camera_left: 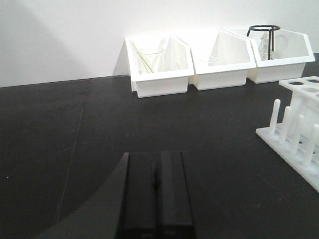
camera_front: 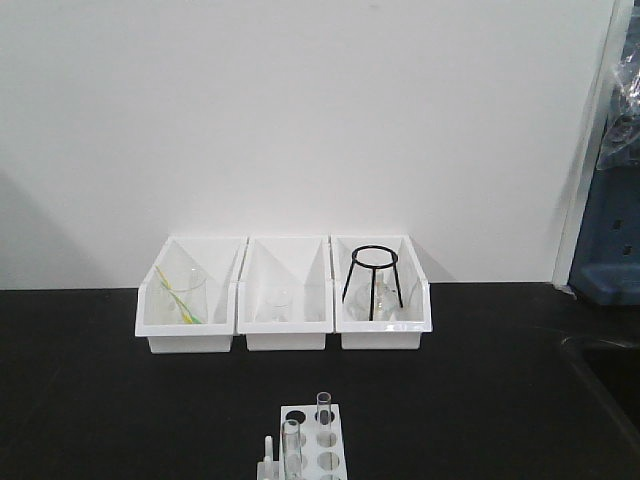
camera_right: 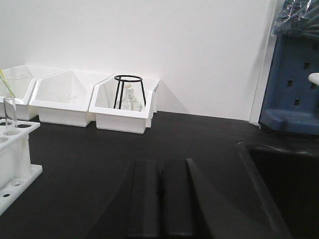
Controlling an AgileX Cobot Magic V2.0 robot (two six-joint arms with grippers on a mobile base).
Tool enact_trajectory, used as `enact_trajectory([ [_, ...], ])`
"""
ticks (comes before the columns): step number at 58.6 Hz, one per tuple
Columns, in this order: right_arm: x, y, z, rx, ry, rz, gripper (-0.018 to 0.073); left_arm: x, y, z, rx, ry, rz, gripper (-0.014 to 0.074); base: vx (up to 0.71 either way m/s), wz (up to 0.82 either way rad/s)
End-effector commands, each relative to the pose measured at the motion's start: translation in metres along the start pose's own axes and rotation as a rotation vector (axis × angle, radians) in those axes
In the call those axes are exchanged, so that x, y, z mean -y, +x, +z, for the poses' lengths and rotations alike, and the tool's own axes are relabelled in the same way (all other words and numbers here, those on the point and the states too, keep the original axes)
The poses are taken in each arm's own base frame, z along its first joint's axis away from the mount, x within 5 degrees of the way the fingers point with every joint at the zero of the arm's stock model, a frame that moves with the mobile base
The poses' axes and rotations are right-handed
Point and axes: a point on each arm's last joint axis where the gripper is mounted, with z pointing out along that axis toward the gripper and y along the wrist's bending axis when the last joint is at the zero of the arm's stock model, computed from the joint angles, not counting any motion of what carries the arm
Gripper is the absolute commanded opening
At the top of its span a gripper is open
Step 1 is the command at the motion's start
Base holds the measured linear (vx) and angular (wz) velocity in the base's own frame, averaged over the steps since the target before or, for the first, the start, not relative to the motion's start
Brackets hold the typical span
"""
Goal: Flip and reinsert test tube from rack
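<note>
Your left claw (camera_left: 155, 162) and right claw (camera_right: 159, 167) sit clenched on nothing, low over the bench (camera_front: 100, 400). The rack (camera_front: 312, 452) stands between them, two test tubes (camera_front: 323, 405) upright in it. Likely the approach step: release one claw, reach a tube.

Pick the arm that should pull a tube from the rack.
Right, probably. The right tool has nothing between it and a tube in the rack; pegs stand between the left tool and the holes. Both tools are shut.
</note>
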Motion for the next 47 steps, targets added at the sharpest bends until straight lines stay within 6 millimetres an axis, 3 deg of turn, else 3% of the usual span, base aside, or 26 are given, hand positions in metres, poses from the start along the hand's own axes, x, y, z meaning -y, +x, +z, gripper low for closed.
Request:
enact_trajectory([
  [1,0.0,-0.007,-0.001,0.088,0.005,-0.005,-0.0011,0.001,-0.009,-0.001,0.091,0.013,-0.014,-0.0006,0.06,-0.01],
  [24,0.0,-0.013,-0.002,0.145,0.004,0.004,-0.0011,0.001,-0.009,-0.001,0.091,0.013,-0.014,-0.0006,0.01,0.01],
  [34,0.005,-0.068,-0.017,0.501,0.0,0.094,-0.0011,0.001,-0.009,-0.001,0.091,0.013,-0.014,-0.0006,0.0,0.0],
  [42,0.012,-0.131,-0.02,0.515,0.022,0.049,-0.0011,0.001,-0.009,-0.001,0.091,0.013,-0.014,-0.0006,0.0,0.0],
  [47,0.017,-0.17,-0.002,0.458,0.028,0.022,-0.0011,0.001,-0.009,-0.001,0.091,0.013,-0.014,-0.0006,0.0,0.0],
])
